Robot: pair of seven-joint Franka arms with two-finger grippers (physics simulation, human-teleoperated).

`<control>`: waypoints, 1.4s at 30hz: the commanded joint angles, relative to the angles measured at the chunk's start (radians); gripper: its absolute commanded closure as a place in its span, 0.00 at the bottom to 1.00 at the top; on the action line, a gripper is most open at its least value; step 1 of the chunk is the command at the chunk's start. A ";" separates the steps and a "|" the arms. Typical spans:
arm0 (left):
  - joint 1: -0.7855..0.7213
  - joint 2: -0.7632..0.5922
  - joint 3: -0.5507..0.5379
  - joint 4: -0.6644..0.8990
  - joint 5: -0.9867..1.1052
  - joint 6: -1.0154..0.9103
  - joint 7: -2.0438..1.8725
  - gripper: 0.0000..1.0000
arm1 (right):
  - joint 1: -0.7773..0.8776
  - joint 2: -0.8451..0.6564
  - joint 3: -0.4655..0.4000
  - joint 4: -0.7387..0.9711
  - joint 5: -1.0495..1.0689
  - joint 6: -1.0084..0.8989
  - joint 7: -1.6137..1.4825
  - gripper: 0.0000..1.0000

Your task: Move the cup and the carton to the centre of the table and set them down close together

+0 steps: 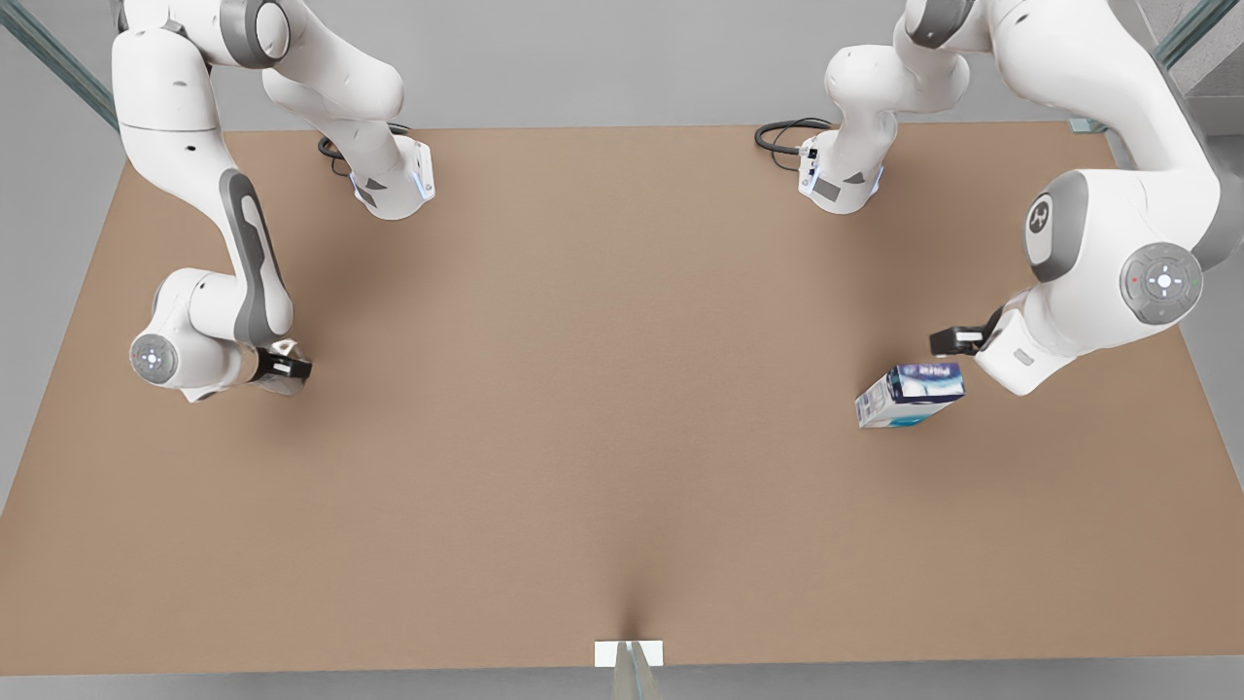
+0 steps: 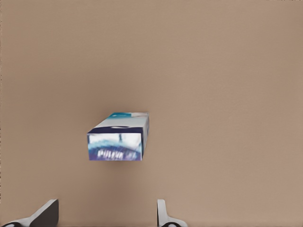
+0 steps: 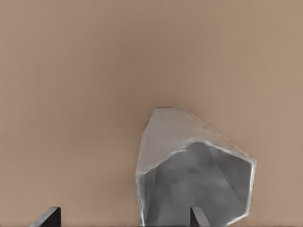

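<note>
The white and blue carton (image 1: 911, 394) stands on the light brown table (image 1: 603, 408) at the front view's right. My left gripper (image 1: 954, 340) hovers just above and behind it. In the left wrist view the carton (image 2: 118, 137) lies beyond the open left gripper (image 2: 104, 217), not between the fingers. At the front view's left, my right gripper (image 1: 284, 367) hangs over the silvery faceted cup (image 1: 283, 388), which it mostly covers. In the right wrist view the cup (image 3: 189, 170) shows its hollow mouth. The right gripper (image 3: 123, 218) is open, and one fingertip (image 3: 199, 218) sits in front of the cup's opening.
A small white tab (image 1: 629, 653) marks the table's near edge. Black cables (image 1: 789, 136) lie by the arm bases at the far edge. Bare tabletop stretches between cup and carton.
</note>
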 commanded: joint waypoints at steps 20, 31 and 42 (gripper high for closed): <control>0.040 -0.002 0.009 0.000 -0.020 -0.001 0.014 0.00 | -0.015 0.110 -0.001 0.040 -0.009 0.023 -0.074 0.76; 0.040 -0.005 0.008 0.002 -0.018 0.020 0.014 0.00 | -0.014 0.107 0.013 0.072 -0.008 0.005 -0.074 0.79; 0.041 0.000 0.003 0.015 -0.014 0.022 0.514 0.00 | 0.656 0.566 -0.013 0.959 0.348 0.011 -0.023 0.79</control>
